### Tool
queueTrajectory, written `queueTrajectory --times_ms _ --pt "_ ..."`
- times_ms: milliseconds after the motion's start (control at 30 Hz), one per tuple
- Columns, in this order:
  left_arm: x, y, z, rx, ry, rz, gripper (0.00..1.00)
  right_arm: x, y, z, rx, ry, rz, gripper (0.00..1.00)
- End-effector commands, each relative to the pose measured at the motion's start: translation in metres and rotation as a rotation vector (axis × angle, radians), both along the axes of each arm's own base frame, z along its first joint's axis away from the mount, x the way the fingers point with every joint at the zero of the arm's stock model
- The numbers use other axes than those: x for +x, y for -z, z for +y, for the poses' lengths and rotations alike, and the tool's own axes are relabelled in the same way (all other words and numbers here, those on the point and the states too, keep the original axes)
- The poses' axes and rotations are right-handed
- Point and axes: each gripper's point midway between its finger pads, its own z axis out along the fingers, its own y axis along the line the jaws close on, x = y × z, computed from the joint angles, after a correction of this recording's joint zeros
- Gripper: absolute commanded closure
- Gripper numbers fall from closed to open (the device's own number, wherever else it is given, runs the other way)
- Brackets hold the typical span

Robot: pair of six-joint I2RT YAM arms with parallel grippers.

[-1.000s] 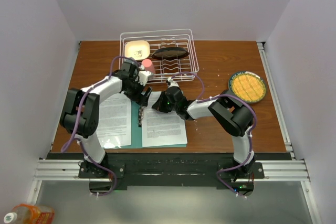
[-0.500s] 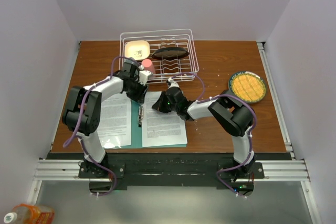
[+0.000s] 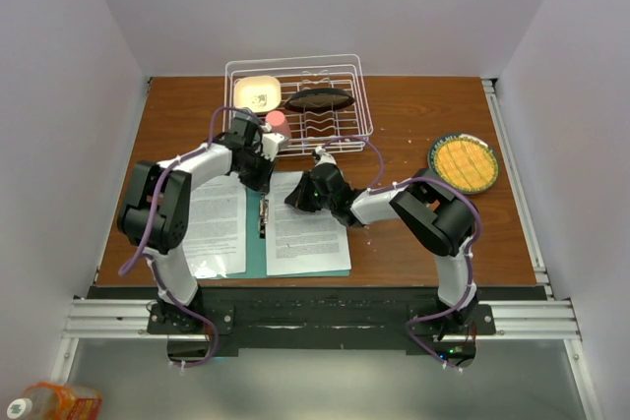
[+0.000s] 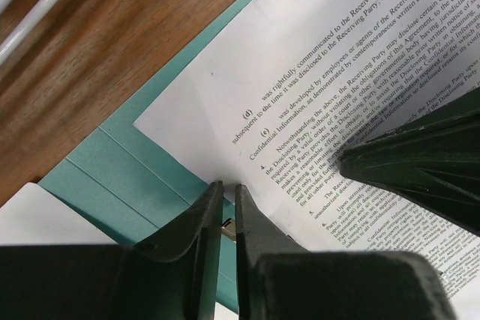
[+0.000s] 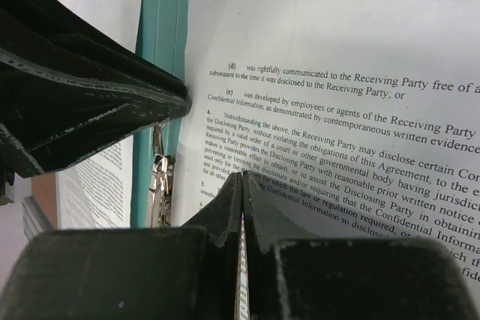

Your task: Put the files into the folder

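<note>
Top view: the folder lies open & flat on the table, centre-left, toward the near edge. The files lie on it in 2 lots: a left sheet on the left half and a right sheet on the right half, w/ the teal spine strip bare between them. The L gripper sits over the far end of that spine. The R gripper is just right of it, over the far-left corner of the right sheet. At the far side stands a wire rack w/ a pale bowl & a dark oval dish. A pink cup is by the rack's near side. A plate w/ a yellow centre is well apart at the right. Left wrist view: the L fingers are nearly together, only a thin slit left. A small metal-looking bit shows in the slit; can't tell if it's pinched. Under them are the teal strip & the corner of the right sheet, w/ the R gripper a dark wedge at the right over the text. Right wrist view: the R fingers are pressed together, tips over the print near the sheet's left edge; contact w/ the paper can't be told. The metal clip sits on the teal strip just left of them. The L gripper's dark tip reaches the sheet's left edge.
</note>
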Motion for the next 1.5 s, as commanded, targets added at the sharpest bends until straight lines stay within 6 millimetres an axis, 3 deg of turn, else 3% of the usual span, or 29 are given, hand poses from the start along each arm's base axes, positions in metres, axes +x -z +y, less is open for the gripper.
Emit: queueTrajectory --times_ms 0,533,900,1267,1367,1467 --pt "-0.002 -0.022 0.001 -0.011 0.018 -0.027 0.84 -0.037 0.07 -0.049 -0.25 0.015 0.157 1.0" --pt "-0.029 -0.054 -0.002 -0.049 0.091 0.007 0.85 -0.038 0.078 -0.054 -0.28 0.024 0.173 1.0" --pt "-0.062 -0.077 -0.014 -0.144 0.151 0.112 0.82 -0.038 0.082 -0.058 -0.304 0.039 0.183 1.0" --pt "-0.099 -0.085 -0.032 -0.283 0.232 0.278 0.75 -0.041 0.086 -0.063 -0.327 0.041 0.197 1.0" --pt "-0.099 -0.087 -0.033 -0.293 0.238 0.279 0.75 -0.04 0.086 -0.062 -0.325 0.042 0.194 1.0" --pt "-0.086 -0.091 -0.031 -0.265 0.231 0.229 0.72 -0.039 0.082 -0.061 -0.316 0.045 0.186 1.0"
